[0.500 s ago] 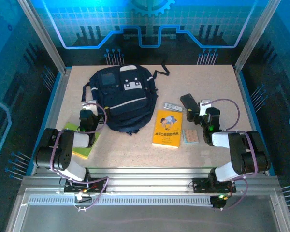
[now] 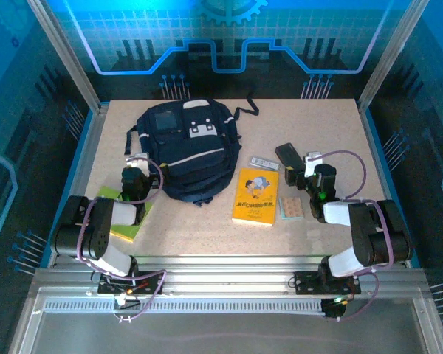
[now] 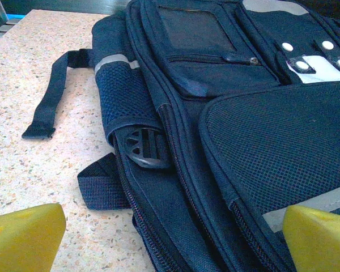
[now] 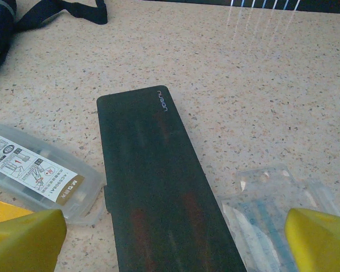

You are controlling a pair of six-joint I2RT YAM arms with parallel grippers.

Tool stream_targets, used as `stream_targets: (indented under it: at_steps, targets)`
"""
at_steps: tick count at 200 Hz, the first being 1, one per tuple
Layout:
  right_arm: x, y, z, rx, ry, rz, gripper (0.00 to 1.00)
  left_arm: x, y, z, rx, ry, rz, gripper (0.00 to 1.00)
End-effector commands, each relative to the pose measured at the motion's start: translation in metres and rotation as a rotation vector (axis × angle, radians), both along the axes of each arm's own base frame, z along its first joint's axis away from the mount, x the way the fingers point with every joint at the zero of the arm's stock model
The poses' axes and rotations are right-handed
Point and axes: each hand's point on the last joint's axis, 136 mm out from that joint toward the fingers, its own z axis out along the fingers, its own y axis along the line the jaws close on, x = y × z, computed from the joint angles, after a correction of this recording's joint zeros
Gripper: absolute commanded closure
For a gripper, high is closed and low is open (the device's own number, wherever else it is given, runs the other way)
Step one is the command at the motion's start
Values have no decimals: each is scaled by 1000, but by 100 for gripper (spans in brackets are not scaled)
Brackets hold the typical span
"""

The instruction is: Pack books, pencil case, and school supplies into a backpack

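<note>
Pincers stand spread and unmoved, the left pincer [image 2: 135, 175] facing the backpack [image 2: 188, 147], the right pincer [image 2: 310, 173] by the pencil case [image 4: 164, 192], so packing hasn't begun.

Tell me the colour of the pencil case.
The pencil case is black, clearest in the right wrist view.

High overhead, two low close wrist views
</note>
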Motion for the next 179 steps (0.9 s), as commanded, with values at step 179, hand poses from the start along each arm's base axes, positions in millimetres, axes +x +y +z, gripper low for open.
stream_targets:
  at_steps: [179]
  targets:
    - [-58, 151, 67, 413, 342, 76, 0, -26, 9, 78, -485, 276, 370, 1]
